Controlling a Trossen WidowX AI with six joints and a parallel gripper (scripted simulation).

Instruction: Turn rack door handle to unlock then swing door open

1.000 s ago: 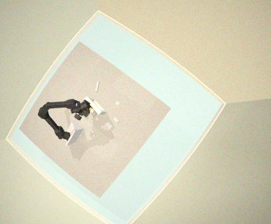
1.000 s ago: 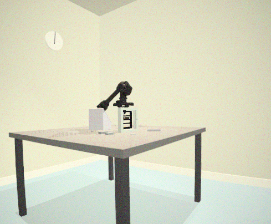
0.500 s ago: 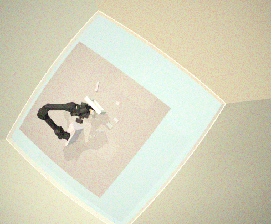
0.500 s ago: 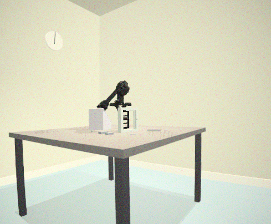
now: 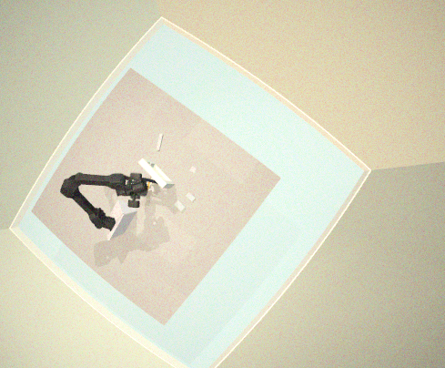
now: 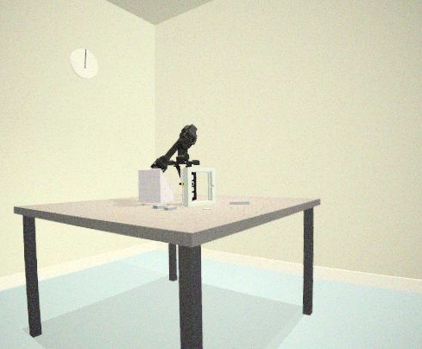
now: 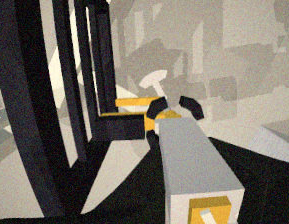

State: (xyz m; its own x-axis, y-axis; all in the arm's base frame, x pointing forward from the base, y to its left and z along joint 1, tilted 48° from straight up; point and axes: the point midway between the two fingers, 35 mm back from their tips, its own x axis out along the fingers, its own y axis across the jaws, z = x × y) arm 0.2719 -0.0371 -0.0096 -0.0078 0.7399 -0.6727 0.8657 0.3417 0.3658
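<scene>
The jaws (image 5: 151,183) (image 6: 180,184) are standing only a little apart and are closing on the handle (image 5: 148,185) (image 6: 182,185) (image 7: 170,115), which is sitting between the fingertips at the door's free side. They are gripping presumably because the unlocked door needs pulling while the handle is kept turned. A pale grey block (image 7: 200,155) is filling the wrist view's foreground at the grip; its role is staying unclear.

Just beside the jaws, the black slatted door (image 5: 150,180) (image 6: 194,187) (image 7: 30,100) is standing away from its white frame (image 5: 161,178) (image 6: 187,187). It is looking partly open, probably still short of the required angle, so the swing is needing to continue before any release.

Farther out, a pale wedge-sided box (image 5: 122,219) (image 6: 149,186) (image 7: 275,140) is standing near the arm (image 5: 96,179) (image 6: 173,153), on the side opposite the frame. It is seeming the main obstacle: the elbow or wrist could be brushing it as the door is opening. Beyond the frame, small flat pieces (image 5: 190,197) (image 6: 169,208) and a thin strip (image 5: 159,142) (image 6: 239,203) are lying on the desk (image 5: 205,250) (image 6: 108,212), apart from the jaws.
</scene>
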